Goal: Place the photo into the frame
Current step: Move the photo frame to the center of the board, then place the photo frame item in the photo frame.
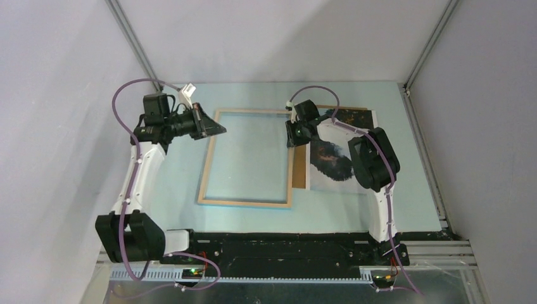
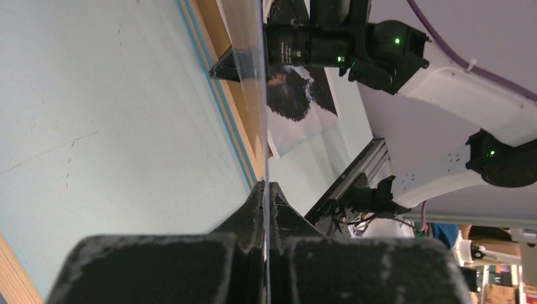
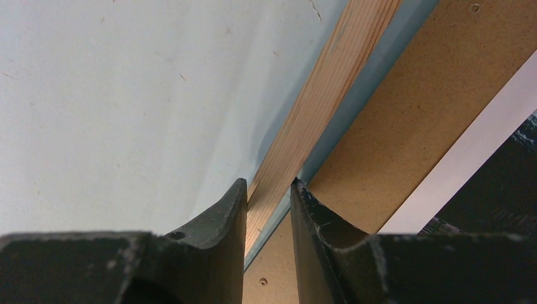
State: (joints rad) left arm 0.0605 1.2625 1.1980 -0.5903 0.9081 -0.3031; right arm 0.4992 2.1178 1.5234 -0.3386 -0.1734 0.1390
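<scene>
Currently my right pincer [image 3: 269, 187] straddles the right-hand rail of the frame [image 3: 316, 107], which lies pale wood face up. It seems clamped on that rail, presumably to shift the frame on the worktop [image 1: 354, 209]. My left pincer [image 2: 266, 190] is pressed together on the edge of a thin clear sheet [image 2: 262, 126], held level above the opening; I judge this clears the way. The photo [image 1: 330, 158] lies picture-up on the brown backing board [image 3: 411, 114], just beside the frame, not yet inside.
</scene>
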